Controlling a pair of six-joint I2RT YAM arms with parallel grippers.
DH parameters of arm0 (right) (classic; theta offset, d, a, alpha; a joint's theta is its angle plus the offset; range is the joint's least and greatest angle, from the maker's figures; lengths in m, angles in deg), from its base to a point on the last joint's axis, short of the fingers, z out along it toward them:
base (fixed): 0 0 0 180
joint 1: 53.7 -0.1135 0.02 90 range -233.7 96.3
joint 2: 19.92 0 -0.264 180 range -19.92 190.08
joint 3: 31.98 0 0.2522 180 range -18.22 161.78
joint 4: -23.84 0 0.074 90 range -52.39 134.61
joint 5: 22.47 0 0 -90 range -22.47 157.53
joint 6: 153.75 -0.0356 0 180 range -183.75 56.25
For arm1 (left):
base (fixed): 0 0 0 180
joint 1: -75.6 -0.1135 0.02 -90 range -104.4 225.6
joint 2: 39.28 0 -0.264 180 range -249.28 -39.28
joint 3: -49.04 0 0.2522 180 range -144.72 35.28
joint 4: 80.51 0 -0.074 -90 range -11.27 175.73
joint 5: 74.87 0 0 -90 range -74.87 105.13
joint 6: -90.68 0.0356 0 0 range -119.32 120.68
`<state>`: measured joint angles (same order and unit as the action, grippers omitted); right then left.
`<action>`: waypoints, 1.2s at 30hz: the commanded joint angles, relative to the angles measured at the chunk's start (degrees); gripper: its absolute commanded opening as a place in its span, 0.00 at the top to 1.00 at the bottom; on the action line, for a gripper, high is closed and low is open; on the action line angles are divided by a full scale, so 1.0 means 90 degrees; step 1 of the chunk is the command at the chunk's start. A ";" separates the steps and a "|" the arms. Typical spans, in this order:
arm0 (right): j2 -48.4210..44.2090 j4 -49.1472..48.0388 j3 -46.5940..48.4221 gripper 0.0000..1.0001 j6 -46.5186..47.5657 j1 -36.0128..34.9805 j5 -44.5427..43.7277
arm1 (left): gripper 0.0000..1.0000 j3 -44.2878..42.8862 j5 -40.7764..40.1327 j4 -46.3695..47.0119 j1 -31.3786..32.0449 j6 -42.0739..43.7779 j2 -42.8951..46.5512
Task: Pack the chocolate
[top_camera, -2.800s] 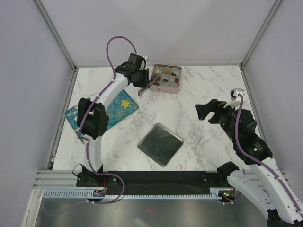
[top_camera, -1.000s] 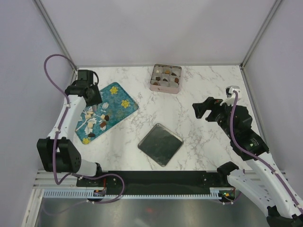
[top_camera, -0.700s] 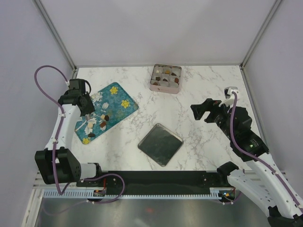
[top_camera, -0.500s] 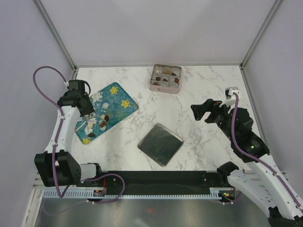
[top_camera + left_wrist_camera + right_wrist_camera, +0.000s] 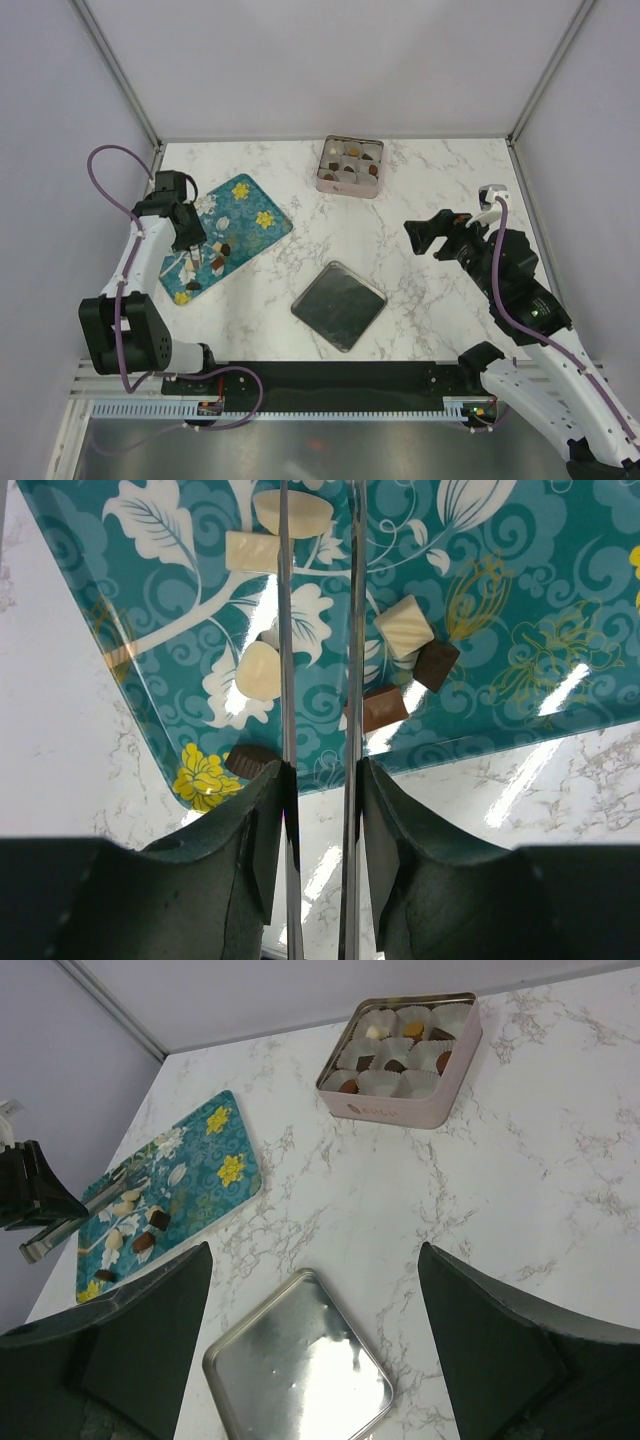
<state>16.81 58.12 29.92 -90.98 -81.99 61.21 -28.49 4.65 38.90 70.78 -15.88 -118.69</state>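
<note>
Lying nearest to the arm bases, a square metal lid (image 5: 338,305) rests flat on the marble table (image 5: 440,170). A little further, on the right side, the right gripper (image 5: 315,1250) hangs above the table with its jaws spread wide and nothing between them. On the left, the teal tray (image 5: 252,203) carries the chocolate (image 5: 405,628), several loose white and brown pieces. The left gripper (image 5: 190,240) is over this tray. Its two long thin fingers (image 5: 283,630) stand parallel with a narrow gap, but their tips are outside the wrist view, so I cannot tell if they hold a piece. At the far edge stands the square tin (image 5: 400,1110), where some paper cups (image 5: 380,1082) already contain a piece.
</note>
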 commanded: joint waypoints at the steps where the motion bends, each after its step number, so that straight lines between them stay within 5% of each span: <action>1: 0.0030 -0.0248 -0.0007 0.07 -0.0003 -0.0040 -0.0068 | 0.58 -0.0024 0.0285 0.0242 -0.0050 -0.0075 -0.0013; 7: 0.0079 -0.0306 0.0012 0.07 -0.0002 -0.0030 -0.0029 | 0.59 -0.0131 0.0520 0.0116 -0.0050 0.0023 0.0093; 18: 0.0138 -0.0355 0.0042 0.07 -0.0071 -0.0040 0.0176 | 0.50 -0.0200 -0.0408 -0.0139 -0.0089 -0.0143 0.0572; 36: -0.0204 -0.0180 0.0071 0.07 0.0007 -0.0108 -0.0019 | 0.54 0.0045 0.0334 0.0135 -0.0275 -0.0163 0.0270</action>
<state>15.58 57.77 29.92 -91.37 -82.56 62.45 -27.07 5.24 37.96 68.77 -16.27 -115.81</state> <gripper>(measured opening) 0.927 0.475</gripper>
